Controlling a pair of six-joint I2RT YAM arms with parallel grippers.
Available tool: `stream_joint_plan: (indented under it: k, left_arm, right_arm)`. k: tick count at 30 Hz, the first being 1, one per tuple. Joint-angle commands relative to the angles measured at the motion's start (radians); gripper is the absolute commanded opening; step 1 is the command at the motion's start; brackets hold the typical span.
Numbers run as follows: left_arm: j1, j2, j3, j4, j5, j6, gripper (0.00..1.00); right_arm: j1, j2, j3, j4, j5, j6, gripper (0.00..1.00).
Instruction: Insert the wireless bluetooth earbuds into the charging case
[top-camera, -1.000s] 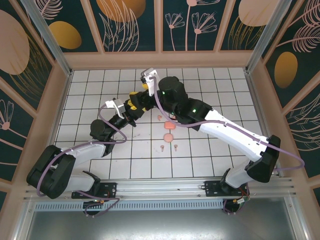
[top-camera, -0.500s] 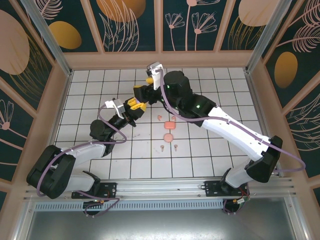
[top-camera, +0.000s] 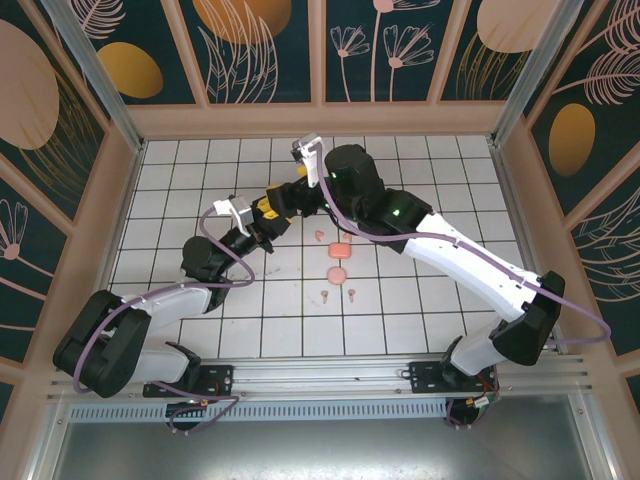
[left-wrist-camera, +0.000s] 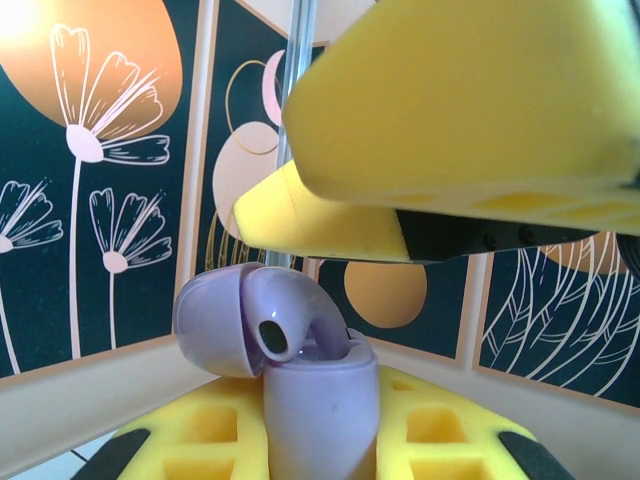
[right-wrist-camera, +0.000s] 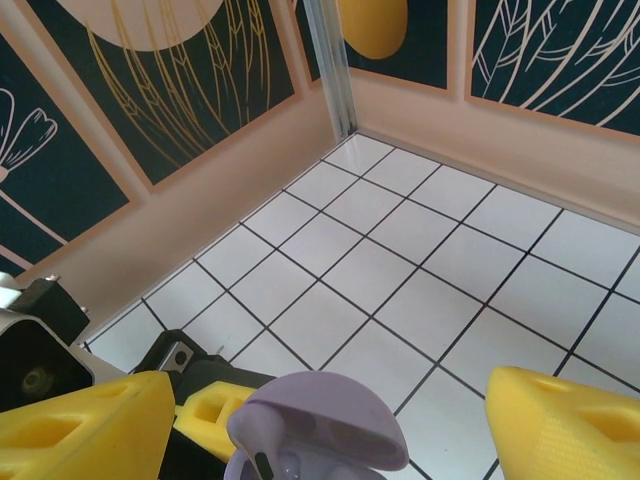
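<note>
Case (left-wrist-camera: 320, 395) pinched by left claw (left-wrist-camera: 320, 445); right claw (right-wrist-camera: 325, 425) spread astride lid (right-wrist-camera: 330, 405), walls (right-wrist-camera: 190, 210) distant.

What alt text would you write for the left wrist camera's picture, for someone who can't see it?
A small lilac charging case, lid flipped open to the left, stands gripped between the left arm's yellow jaws at the bottom. The right arm's two yellow jaws hang open above it, against dark floral wall panels.
</note>
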Motion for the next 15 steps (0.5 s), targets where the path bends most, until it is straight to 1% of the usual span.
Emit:
stream_joint_plan:
  k: [1,8,15]
  left_arm:
    - [-0.004,0.006,0.033,0.004,0.02,0.022,0.0]
    - [-0.004,0.006,0.041,0.001,0.022,0.024,0.0]
    - [-0.004,-0.003,0.04,-0.005,0.025,0.026,0.0]
  right_arm:
    - [0.001,-0.024,-0.015,-0.008,-0.023,-0.006,0.82]
    - [-0.004,-0.021,-0.037,-0.004,-0.011,-0.002,0.81]
    - [-0.039,-0.046,-0.069,0.014,-0.012,0.023,0.79]
